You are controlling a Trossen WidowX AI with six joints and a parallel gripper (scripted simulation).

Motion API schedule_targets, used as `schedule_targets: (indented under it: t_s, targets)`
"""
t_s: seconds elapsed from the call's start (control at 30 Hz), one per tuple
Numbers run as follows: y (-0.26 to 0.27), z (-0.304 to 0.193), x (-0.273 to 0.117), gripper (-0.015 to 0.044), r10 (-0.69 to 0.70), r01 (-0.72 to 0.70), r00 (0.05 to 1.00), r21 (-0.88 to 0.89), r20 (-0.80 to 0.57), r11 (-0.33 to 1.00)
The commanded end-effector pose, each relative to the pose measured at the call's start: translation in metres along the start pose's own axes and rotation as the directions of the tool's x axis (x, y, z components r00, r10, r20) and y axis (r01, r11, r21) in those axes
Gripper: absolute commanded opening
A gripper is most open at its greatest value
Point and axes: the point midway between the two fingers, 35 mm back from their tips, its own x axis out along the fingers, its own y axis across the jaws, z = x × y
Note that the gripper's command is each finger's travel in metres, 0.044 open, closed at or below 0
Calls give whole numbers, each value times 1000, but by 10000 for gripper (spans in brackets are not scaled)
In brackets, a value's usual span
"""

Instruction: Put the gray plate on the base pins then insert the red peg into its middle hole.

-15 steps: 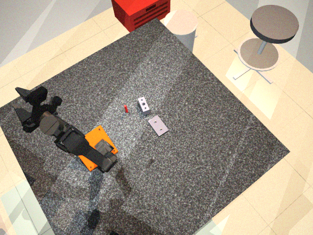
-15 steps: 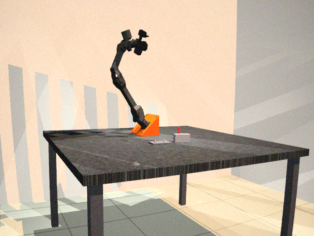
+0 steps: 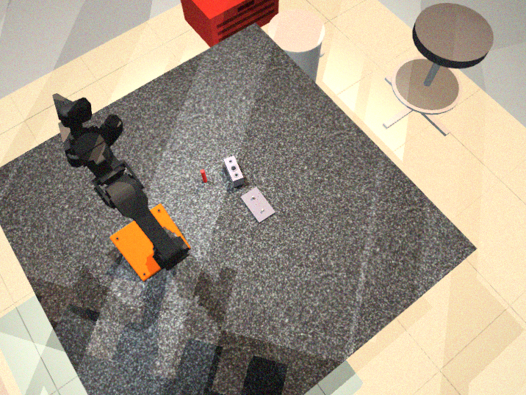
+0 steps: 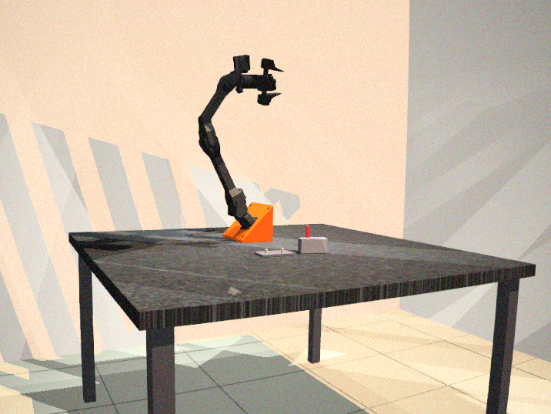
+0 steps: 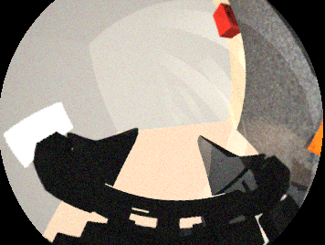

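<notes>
- Clearly, my pincer [image 3: 60,117] [image 4: 281,82] [image 5: 169,134] is spread wide with nothing between its fingers, upper left in the top view.
- Well apart from it, near that frame's middle, I see the red peg [image 3: 203,176] [image 4: 307,231] upright.
- Right of that sits the gray plate [image 3: 239,182] [image 4: 312,245], off the pinned base [image 3: 255,205] [image 4: 273,253].

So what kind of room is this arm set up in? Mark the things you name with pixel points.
Probably a workshop or lab: a red cabinet [image 3: 200,20] [image 5: 225,20], a round-topped stool [image 3: 452,31] and a tiled floor [image 3: 429,339] [image 4: 267,378] surround the table [image 3: 319,255] [image 4: 356,271].
</notes>
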Motion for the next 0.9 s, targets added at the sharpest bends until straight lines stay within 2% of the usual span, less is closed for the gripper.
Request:
schedule_targets:
  t_s: [0.0, 0.13, 0.27, 0.43, 0.57, 0.73, 0.87]
  targets:
    - [-15, 62, 23, 440, -86, 107, 984, -128, 154, 986]
    - [-34, 128, 37, 440, -188, 269, 935, -256, 302, 929]
    - [-59, 195, 42, 440, -302, 461, 854, -345, 424, 817]
    - [-98, 272, 35, 440, -454, 686, 716, -410, 530, 601]
    - [-135, 330, 20, 440, -580, 814, 579, -447, 573, 371]
    - [-189, 394, -10, 440, -730, 856, 383, -514, 566, 51]
    - [-235, 435, -41, 440, -831, 774, 221, -610, 511, -170]
